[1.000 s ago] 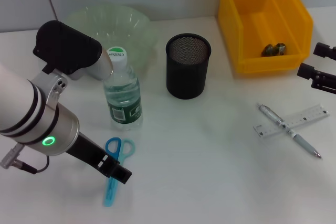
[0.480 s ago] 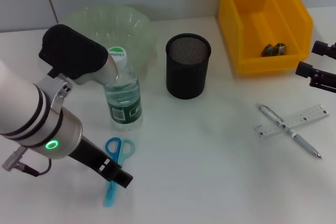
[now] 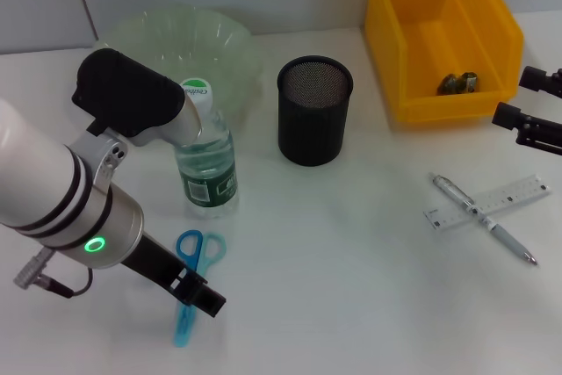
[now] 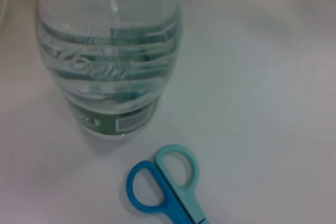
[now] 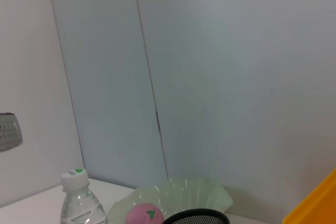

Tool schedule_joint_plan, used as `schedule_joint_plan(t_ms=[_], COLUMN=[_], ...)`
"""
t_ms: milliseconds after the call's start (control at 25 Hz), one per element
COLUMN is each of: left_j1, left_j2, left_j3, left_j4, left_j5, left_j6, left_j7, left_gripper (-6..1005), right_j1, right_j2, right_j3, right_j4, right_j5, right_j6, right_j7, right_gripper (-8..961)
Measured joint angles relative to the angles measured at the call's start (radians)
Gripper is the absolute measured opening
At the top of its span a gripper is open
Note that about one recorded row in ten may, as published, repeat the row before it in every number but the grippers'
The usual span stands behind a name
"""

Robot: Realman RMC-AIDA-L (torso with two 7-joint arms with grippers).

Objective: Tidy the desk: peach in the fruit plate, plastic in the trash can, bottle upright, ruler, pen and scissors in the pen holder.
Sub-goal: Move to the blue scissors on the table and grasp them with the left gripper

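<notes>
The blue scissors (image 3: 195,263) lie flat in front of the upright bottle (image 3: 205,164). My left gripper (image 3: 200,292) hangs low over their blades. The left wrist view shows the scissors' handles (image 4: 164,183) and the bottle (image 4: 109,51) close behind them. The peach (image 5: 146,216) rests in the pale green fruit plate (image 5: 184,195); in the head view my left arm hides it inside the plate (image 3: 219,41). Crumpled plastic (image 3: 458,82) lies in the yellow trash can (image 3: 443,37). A pen (image 3: 484,219) lies crossed over the ruler (image 3: 518,192). My right gripper (image 3: 534,103) is parked open at the right edge.
The black mesh pen holder (image 3: 314,111) stands mid-table between the bottle and the yellow bin. My left forearm (image 3: 53,191) reaches in from the left edge. The white tabletop (image 3: 351,287) stretches from the scissors to the pen.
My left arm has shifted slightly forward and right, bringing its gripper a little lower along the scissors. The right arm and all objects have stayed put.
</notes>
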Motion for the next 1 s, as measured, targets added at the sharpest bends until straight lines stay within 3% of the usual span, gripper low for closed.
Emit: schedule_joint_plan(t_ms=[1000], left_j1=[-0.036], left_j2=[0.0], left_j3=[0.057], left_j4=[-0.086], left_j5=[0.034], left_j6=[-0.036], left_j7=[0.002], left_gripper=[824], right_j1=[-0.001], right_j2=[0.002], right_j3=[-0.001], right_j4=[0.0], right_j5=[0.0], right_j6=[-0.001], right_j7=[-0.004], right_gripper=[828])
